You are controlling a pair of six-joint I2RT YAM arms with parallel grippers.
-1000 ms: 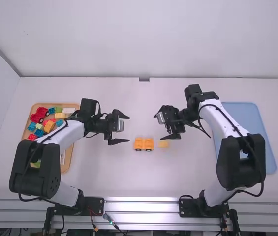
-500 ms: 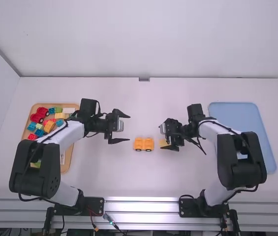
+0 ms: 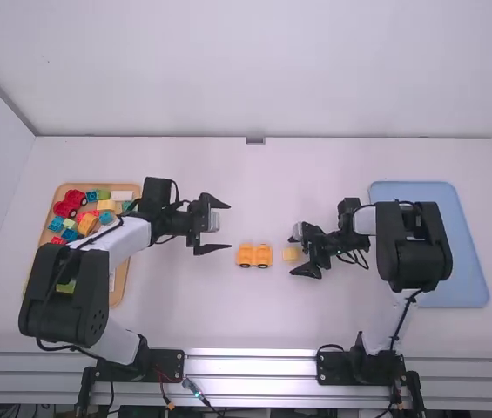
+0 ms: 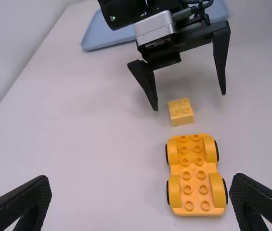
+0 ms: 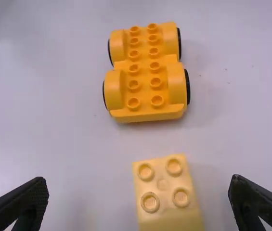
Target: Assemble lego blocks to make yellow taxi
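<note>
The base [image 3: 254,255] (orange-yellow, four black-edged wheels) sits studs up a little below the middle of the high view, its length running across the frame. The block [image 3: 291,253], paler yellow with four studs, lies studs up just right of it, apart. Loose blocks [image 3: 87,224], red, blue, green, yellow, crowd the frame's left.

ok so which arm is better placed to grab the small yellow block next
The right arm, most likely. Its open gripper has the pale yellow block between and just below its fingers, while the left gripper hangs on the far side of the wheeled base.
</note>
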